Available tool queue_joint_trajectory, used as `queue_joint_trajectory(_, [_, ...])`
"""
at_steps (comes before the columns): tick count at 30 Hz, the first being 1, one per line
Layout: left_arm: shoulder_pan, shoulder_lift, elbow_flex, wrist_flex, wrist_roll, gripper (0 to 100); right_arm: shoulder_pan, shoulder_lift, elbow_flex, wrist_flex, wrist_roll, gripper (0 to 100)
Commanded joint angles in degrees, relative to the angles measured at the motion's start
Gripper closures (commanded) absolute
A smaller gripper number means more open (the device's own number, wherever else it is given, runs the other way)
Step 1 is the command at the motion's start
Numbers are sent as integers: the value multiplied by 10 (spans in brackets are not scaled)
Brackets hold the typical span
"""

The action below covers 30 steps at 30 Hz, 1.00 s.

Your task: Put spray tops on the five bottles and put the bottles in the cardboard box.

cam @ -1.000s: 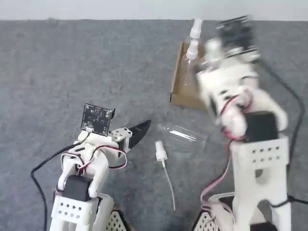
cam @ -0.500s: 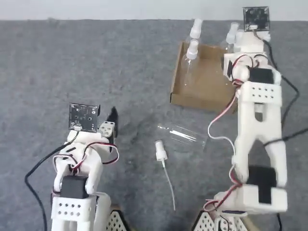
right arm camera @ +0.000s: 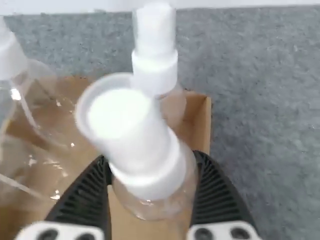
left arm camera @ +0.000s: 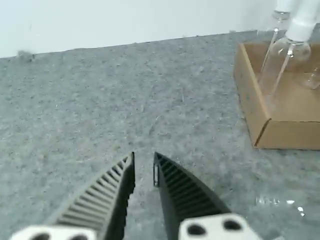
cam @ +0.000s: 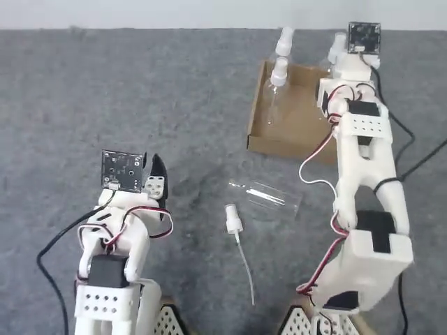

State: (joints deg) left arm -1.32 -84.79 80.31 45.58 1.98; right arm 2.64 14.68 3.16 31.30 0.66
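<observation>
In the right wrist view my right gripper [right arm camera: 150,202] is shut on a clear bottle [right arm camera: 150,195] with a white spray top [right arm camera: 127,125], held over the far right corner of the cardboard box [right arm camera: 200,120]. From above, that gripper [cam: 337,61] is at the box [cam: 279,146]; two more capped bottles [cam: 279,73] stand at its far left. One uncapped clear bottle [cam: 265,195] lies on the mat, with a loose spray top [cam: 232,222] and its tube beside it. My left gripper [left arm camera: 144,167] hovers over bare mat, jaws almost together with nothing between them.
Grey felt mat [cam: 105,91] covers the table, and a white wall runs along the far edge. The left arm [cam: 126,209] sits near the front left. The right arm [cam: 367,174] stretches along the right side to the box.
The right arm has stretched out and carried its bottle to the box's far right corner. The left arm has drawn back leftward and its jaws have narrowed.
</observation>
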Motion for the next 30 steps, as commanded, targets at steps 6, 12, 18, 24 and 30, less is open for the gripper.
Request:
queue_joint_trajectory(6, [-1, 7, -1, -17, -1, 950, -13, 17, -39, -55, -7, 992])
queue_joint_trajectory(12, [-1, 7, 1, -17, -1, 950, -14, 33, -39, -73, -7, 992])
queue_joint_trajectory(18, [-1, 7, 4, -19, -1, 950, -14, 35, -38, -69, -5, 989])
queue_joint_trajectory(24, [-1, 7, 4, -18, -1, 950, -14, 35, -36, -68, -3, 987])
queue_joint_trajectory(30, [-2, 7, 4, -18, -1, 950, -21, 36, -34, -63, -2, 934])
